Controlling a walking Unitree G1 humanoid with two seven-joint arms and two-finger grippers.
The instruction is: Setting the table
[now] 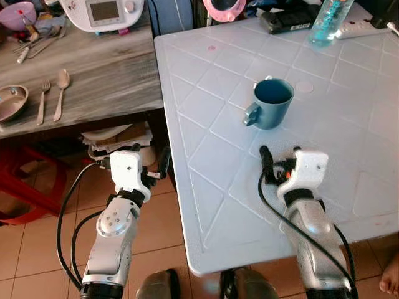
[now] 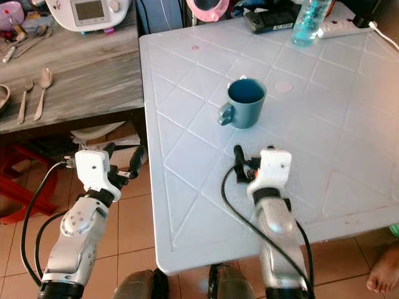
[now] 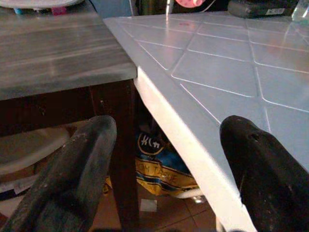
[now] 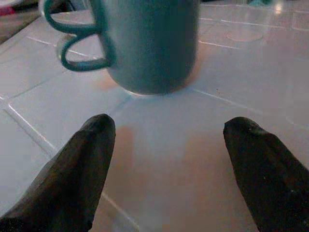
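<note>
A teal ceramic mug [image 1: 272,103] stands upright on the pale blue-white plastic tabletop [image 1: 206,174], roughly midway between its left and right edges and well in from the near edge, with its handle turned to the left and a little toward the robot. The mug looks empty and settled, set where a drink would sit at a place setting.

The right gripper [image 1: 278,152] rests low over the tabletop just short of the mug, pointing straight at it. Its jaws are spread wide and grip nothing; in the right wrist view the two black fingers [image 4: 77,169] flank bare tabletop with the mug's base just ahead. That suits either a release just made or a grasp not yet begun; which one cannot be told.

The left gripper [image 1: 159,163] hangs off the tabletop's left edge, roughly at its level, in the gap beside the grey wooden side tabletop [image 1: 100,75]. Its jaws are likewise released and empty, aimed along the plastic edge.

On that wooden tabletop lie a metal fork [image 1: 42,99] and metal spoon [image 1: 60,90] side by side near the front edge, beside a small metal bowl [image 1: 12,103]. These are likely the next items to carry over, which would explain the left arm's position.
</note>
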